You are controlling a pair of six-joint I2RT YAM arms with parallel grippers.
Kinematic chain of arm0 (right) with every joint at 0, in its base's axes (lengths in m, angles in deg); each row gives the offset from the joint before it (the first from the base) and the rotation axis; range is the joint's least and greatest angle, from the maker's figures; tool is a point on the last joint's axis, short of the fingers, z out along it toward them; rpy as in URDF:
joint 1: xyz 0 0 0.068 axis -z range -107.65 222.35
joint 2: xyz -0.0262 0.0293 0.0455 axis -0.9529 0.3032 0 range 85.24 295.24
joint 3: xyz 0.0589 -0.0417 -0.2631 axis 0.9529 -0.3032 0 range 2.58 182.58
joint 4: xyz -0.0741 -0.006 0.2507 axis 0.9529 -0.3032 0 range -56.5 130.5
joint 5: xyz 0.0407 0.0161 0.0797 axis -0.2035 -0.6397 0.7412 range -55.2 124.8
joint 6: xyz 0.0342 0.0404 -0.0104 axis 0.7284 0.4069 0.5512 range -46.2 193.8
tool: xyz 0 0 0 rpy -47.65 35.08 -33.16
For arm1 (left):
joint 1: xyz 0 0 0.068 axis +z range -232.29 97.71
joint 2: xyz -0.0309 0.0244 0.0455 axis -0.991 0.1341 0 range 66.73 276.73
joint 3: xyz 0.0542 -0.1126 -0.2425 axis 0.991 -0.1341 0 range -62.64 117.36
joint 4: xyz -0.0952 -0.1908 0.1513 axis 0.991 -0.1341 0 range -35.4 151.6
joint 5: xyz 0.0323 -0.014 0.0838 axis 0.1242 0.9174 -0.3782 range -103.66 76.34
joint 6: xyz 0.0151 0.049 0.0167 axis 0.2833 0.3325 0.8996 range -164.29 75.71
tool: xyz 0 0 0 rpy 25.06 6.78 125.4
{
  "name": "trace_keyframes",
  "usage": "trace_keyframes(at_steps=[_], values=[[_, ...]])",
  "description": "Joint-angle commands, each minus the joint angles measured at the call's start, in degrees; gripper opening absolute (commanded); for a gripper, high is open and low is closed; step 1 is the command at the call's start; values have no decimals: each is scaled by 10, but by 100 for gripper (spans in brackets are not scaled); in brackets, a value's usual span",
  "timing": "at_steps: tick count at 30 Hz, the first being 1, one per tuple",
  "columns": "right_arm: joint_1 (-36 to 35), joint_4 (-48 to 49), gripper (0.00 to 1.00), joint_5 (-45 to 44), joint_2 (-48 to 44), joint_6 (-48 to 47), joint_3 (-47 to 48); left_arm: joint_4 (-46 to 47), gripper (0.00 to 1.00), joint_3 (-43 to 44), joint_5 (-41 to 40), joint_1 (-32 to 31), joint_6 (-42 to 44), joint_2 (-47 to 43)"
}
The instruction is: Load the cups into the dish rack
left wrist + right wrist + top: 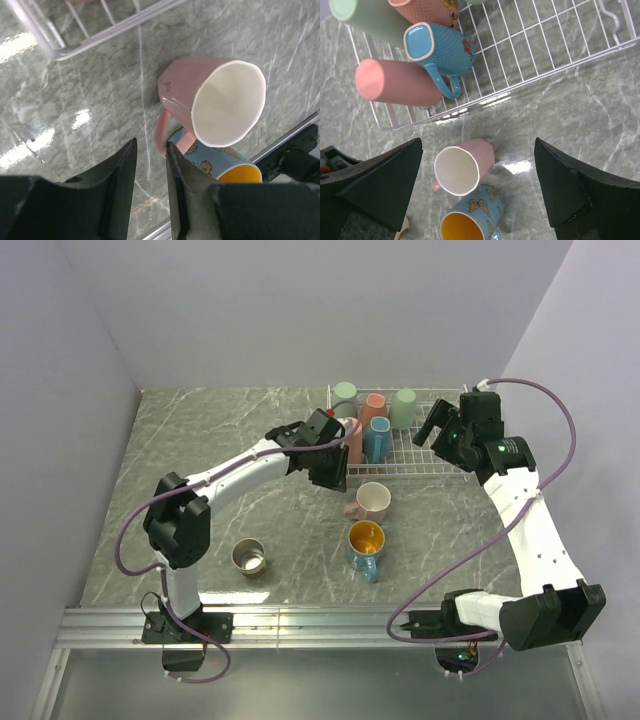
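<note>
The dish rack (430, 462) stands at the back right and holds a mint green cup (345, 392), a salmon cup (375, 406), a second mint green cup (404, 406), a blue mug (377, 438) and a pink cup (351, 430). In front of it on the table, a pale pink mug (373, 500) stands upright just behind a blue mug with a gold inside (366, 540). A steel cup (248, 557) stands further left. My left gripper (337, 474) hovers by the rack's near left corner, its jaws narrowly parted and empty (151, 145). My right gripper (432, 430) hangs wide open over the rack (479, 147).
In the left wrist view the pale pink mug (215, 100) and the butterfly-patterned blue mug (225, 167) stand just beyond my fingers, with the rack's corner (75, 37) at upper left. The rack's right half (555, 40) holds no cups. Walls enclose the table on three sides.
</note>
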Motion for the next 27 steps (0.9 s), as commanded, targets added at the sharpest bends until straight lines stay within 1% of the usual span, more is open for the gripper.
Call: trace_keyframes(at_steps=[1, 6, 14, 18, 21, 27], values=[[2, 14, 99, 12, -18, 2, 4, 28, 35, -5, -20, -13, 37, 6], [2, 14, 99, 17, -24, -2, -13, 29, 35, -2, -49, -36, 52, 20], [9, 10, 99, 10, -40, -10, -40, 30, 35, -5, -56, -65, 72, 30], [14, 9, 99, 6, -48, -15, -46, 35, 39, -24, -50, -72, 79, 21], [19, 10, 100, 6, -49, -20, -50, 37, 40, -31, -51, -72, 77, 14], [23, 8, 100, 13, -42, -27, -45, 28, 41, -6, -69, -72, 69, 1]])
